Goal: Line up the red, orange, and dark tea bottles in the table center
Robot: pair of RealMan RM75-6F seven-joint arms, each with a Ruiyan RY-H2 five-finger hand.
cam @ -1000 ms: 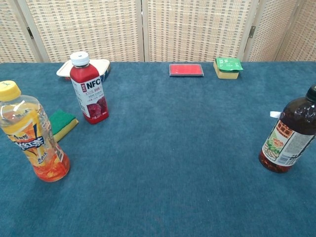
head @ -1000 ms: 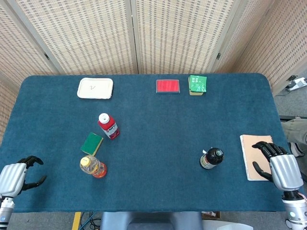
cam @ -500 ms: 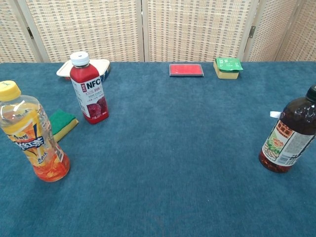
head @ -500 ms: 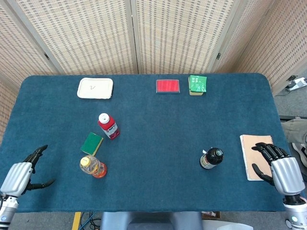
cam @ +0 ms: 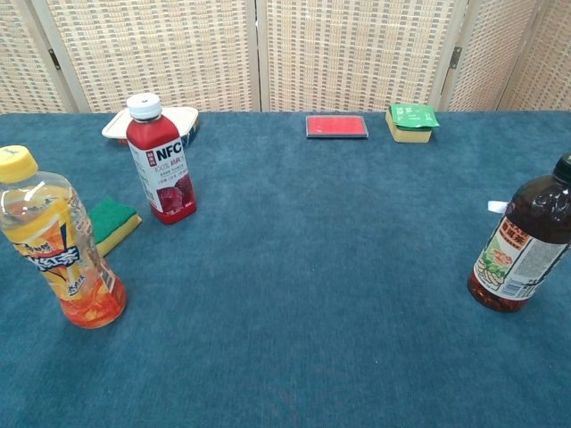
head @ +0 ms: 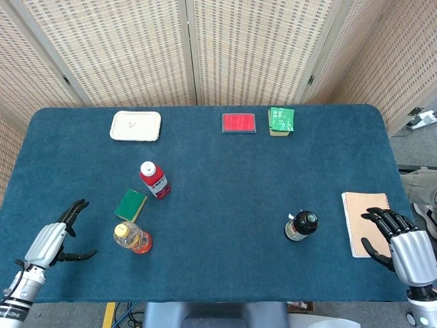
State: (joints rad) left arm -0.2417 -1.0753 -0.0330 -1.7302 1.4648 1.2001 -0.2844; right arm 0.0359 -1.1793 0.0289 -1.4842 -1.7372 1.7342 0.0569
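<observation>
- Bottles, three in all, stand upright and apart from one another on the blue table [head: 218,225]; none is yet in the centre, which suggests the lining-up has not begun
- Red bottle [head: 154,180], white-capped, stands left of centre; in the chest view [cam: 161,160] its label faces the camera
- Orange bottle [head: 132,237], yellow-capped, stands near the front left edge, just in front of a green sponge [head: 130,203] that lies between it and the red bottle without clearly touching either; chest view [cam: 58,241]
- Dark tea bottle [head: 301,226] stands alone at the front right, well apart from the other two; chest view [cam: 526,241]
- Left hand [head: 51,242] hovers over the front left corner, empty, fingers spread wide and thumb apart, turned toward the orange bottle beside it; the posture reads as preparation for a side grasp on that bottle, the nearest one
- Right hand [head: 403,242] sits at the front right edge, empty, fingers loosely apart, over the near end of a tan notebook [head: 362,222]; the tea bottle falls on its side of the table, so it is the likely hand for it
- Neither hand shows in the chest view
- Along the far edge lie a white tray [head: 136,126], a red card box [head: 239,123] and a green packet on a yellow block [head: 280,120], all outside the central zone where the row is to form
- Sponge does not obstruct a straight path for the orange bottle toward the centre
</observation>
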